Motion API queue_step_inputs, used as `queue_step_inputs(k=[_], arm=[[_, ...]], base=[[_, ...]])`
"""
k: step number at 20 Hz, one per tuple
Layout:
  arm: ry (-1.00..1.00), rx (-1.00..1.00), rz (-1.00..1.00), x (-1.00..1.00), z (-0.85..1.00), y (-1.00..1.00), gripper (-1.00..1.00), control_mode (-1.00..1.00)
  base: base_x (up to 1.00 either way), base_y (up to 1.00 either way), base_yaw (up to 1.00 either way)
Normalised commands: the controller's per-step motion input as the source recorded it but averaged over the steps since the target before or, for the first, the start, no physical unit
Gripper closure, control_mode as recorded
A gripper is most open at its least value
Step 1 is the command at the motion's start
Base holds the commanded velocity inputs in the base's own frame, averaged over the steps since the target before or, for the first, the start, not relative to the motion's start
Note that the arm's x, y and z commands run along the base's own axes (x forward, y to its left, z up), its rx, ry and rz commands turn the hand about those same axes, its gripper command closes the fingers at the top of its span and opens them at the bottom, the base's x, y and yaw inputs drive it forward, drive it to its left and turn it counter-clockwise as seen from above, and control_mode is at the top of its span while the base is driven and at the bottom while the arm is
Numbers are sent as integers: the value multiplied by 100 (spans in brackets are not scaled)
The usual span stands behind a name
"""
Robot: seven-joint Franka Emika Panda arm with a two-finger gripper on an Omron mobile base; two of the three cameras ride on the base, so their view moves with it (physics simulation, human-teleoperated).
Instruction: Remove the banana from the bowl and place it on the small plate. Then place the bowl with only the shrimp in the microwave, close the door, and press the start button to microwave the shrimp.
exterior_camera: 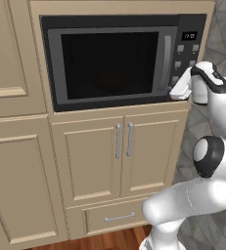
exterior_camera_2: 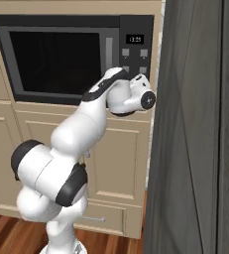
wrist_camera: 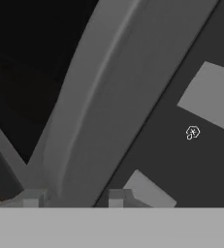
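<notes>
Microwave door already shut; the bowl isn't visible, presumably inside. Gripper is at the door handle's lower end beside the button panel, jaw gap indiscernible. Start press remains.

Microwave door shut, glass dark, inside can't be made out. Tool tips cut by the hand view's lower edge, at the door handle; grip can't be told. Display digits and the small panel icon too small to read.
</notes>
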Motion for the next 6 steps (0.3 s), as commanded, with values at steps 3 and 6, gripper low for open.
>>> queue_step_inputs(k=[3,6], arm=[[0,0,1,34,-21,0,-100,-100],[-4,0,0,17,-23,0,-100,-100]], base=[[0,0,0],[0,0,0]])
